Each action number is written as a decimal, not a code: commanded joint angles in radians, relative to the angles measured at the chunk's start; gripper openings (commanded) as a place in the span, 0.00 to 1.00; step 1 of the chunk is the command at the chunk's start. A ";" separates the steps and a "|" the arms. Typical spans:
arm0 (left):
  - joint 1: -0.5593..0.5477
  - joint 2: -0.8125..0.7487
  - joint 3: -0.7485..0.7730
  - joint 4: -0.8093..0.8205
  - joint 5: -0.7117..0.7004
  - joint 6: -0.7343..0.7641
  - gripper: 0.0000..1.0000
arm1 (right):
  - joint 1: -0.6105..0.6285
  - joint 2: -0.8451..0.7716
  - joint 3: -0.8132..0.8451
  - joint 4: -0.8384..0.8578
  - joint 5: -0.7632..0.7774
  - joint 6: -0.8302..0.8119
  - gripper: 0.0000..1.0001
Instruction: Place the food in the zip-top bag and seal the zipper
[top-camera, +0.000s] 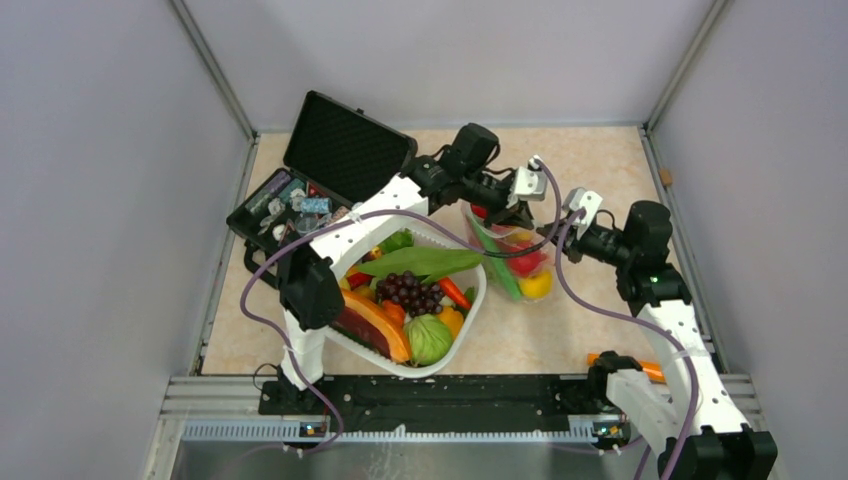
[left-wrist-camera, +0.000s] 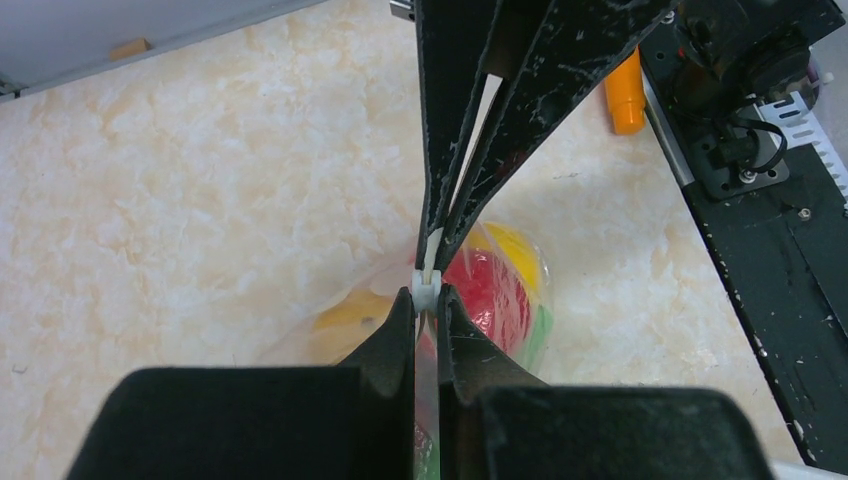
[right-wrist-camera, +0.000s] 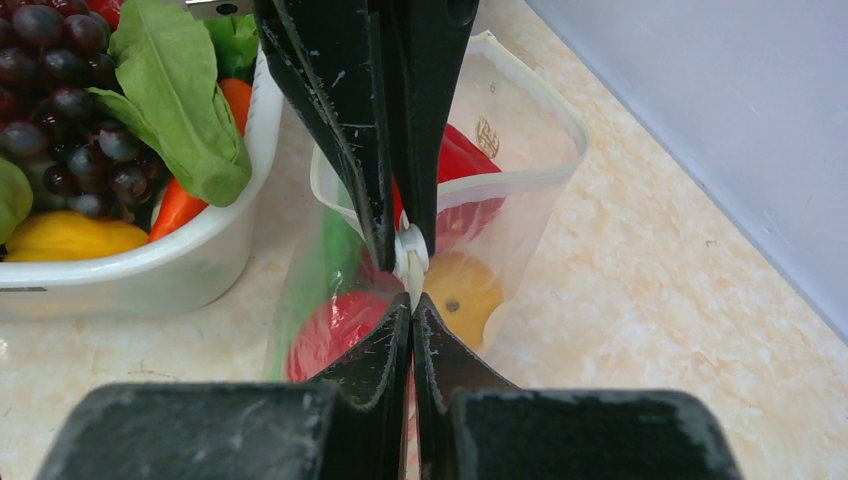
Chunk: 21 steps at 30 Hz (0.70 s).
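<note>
The clear zip-top bag (top-camera: 512, 258) stands right of the basket, between my two grippers. It holds the food: red tomato-like pieces (right-wrist-camera: 335, 325), a yellow lemon (right-wrist-camera: 462, 290) and a long green pod (top-camera: 503, 265). My left gripper (top-camera: 522, 215) is shut on the white slider of the zipper (left-wrist-camera: 427, 286) at the bag's mouth. My right gripper (top-camera: 553, 232) is shut on the same mouth edge, its tips almost touching the left tips. In the right wrist view my right gripper (right-wrist-camera: 412, 302) meets the left fingers (right-wrist-camera: 340, 110) coming from above. The strip itself is mostly hidden by the fingers.
A white oval basket (top-camera: 470, 310) with a papaya slice, grapes, a green leaf and other toys stands left of the bag. An open black hard case (top-camera: 345, 150) is at the back left. An orange piece (top-camera: 645, 368) lies near the right arm's base. Grey walls close three sides.
</note>
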 joint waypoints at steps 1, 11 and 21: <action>0.025 -0.043 -0.016 -0.008 -0.014 0.003 0.00 | 0.000 -0.013 0.042 0.035 -0.014 -0.005 0.00; 0.017 -0.042 -0.008 0.041 0.068 -0.046 0.00 | -0.001 -0.015 0.023 0.043 -0.017 -0.004 0.28; 0.000 -0.015 0.030 -0.022 0.050 -0.016 0.00 | -0.001 -0.039 0.018 0.066 -0.021 -0.003 0.23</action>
